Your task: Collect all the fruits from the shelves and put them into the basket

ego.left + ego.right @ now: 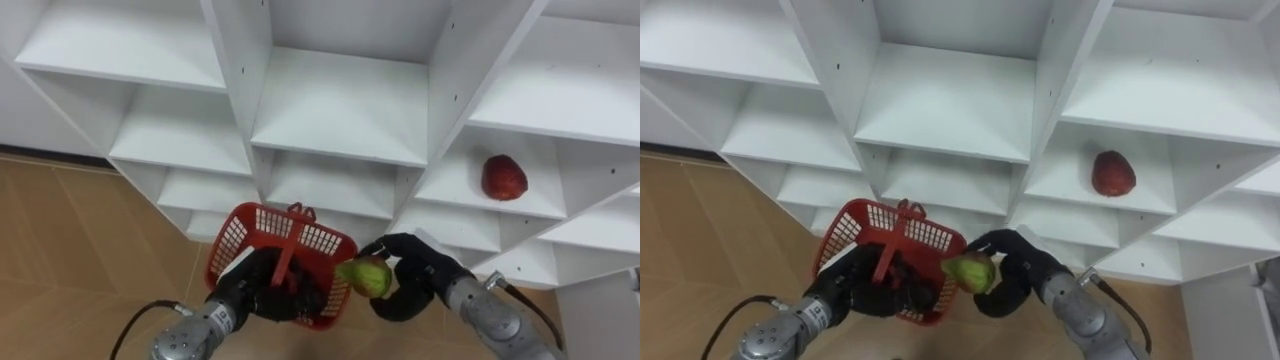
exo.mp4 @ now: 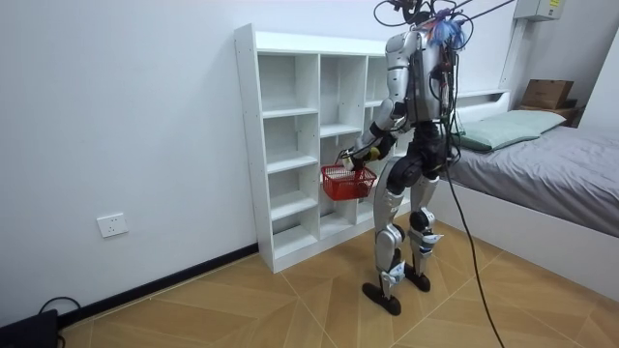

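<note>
Fingers (image 1: 398, 245) of the right hand (image 1: 420, 275) curl round a green fruit (image 1: 368, 276), which we see held at the right rim of the red basket (image 1: 322, 240). The left hand (image 1: 252, 292) is closed round the basket's handle (image 1: 287, 245). A red fruit (image 1: 504, 177) lies on a right-column shelf of the white closet (image 1: 340, 110), before which the robot stands.

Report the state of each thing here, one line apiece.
red basket, held by the left hand
green fruit, gripped in the right hand at the basket's rim
red fruit, resting on a closet shelf, untouched
</note>
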Robot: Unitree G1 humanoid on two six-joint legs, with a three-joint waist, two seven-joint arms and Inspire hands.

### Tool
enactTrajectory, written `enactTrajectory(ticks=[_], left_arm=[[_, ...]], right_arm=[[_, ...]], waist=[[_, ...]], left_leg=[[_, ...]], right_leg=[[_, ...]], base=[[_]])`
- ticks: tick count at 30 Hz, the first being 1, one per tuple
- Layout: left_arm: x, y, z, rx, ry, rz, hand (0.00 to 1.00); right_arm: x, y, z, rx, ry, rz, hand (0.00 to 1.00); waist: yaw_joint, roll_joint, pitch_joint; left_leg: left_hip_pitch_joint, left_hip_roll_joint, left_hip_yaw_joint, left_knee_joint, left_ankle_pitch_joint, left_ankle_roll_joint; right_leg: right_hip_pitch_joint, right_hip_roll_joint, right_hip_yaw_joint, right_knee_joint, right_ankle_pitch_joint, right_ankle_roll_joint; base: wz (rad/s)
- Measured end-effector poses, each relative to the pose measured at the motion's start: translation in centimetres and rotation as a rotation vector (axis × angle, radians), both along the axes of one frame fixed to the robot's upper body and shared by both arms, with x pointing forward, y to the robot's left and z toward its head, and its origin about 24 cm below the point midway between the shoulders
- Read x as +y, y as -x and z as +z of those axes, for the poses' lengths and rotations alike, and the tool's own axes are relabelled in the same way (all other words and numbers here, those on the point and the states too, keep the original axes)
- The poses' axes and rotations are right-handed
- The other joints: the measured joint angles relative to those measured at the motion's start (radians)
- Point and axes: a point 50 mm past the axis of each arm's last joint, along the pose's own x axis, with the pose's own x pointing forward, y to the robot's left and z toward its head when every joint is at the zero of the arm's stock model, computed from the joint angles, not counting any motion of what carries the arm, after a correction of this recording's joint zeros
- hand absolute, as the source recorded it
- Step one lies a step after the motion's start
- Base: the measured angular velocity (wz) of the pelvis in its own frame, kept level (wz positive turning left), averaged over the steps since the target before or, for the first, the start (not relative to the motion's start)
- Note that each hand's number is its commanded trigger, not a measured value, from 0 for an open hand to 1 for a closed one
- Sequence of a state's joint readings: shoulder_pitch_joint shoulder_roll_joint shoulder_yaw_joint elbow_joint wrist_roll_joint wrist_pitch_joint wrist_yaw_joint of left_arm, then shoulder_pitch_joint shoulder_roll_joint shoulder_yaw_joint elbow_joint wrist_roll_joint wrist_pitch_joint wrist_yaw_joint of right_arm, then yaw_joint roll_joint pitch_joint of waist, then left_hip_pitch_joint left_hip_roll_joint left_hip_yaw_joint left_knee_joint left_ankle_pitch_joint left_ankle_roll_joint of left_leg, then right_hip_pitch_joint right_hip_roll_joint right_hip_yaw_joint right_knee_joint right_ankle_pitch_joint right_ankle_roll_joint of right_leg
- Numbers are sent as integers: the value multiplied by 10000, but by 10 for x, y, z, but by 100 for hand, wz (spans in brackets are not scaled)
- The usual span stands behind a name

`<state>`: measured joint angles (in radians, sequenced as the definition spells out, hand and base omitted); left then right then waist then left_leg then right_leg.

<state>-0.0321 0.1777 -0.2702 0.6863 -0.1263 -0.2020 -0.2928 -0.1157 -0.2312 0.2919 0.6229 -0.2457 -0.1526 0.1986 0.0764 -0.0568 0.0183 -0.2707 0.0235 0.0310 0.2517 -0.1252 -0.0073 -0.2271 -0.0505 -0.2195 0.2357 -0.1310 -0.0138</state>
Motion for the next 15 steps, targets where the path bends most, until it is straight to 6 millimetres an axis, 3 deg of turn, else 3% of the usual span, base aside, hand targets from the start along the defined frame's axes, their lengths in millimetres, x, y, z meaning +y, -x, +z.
enactTrajectory(ticks=[15], left_arm=[[-30,-3,5,-31,618,-1556,100]], right_arm=[[12,-15,1,-155,-38,-170,100]], waist=[[-22,137,77]], left_leg=[[-224,-2,20,51,3,4]], right_leg=[[-277,-11,109,69,-1,-5]], base=[[-1]])
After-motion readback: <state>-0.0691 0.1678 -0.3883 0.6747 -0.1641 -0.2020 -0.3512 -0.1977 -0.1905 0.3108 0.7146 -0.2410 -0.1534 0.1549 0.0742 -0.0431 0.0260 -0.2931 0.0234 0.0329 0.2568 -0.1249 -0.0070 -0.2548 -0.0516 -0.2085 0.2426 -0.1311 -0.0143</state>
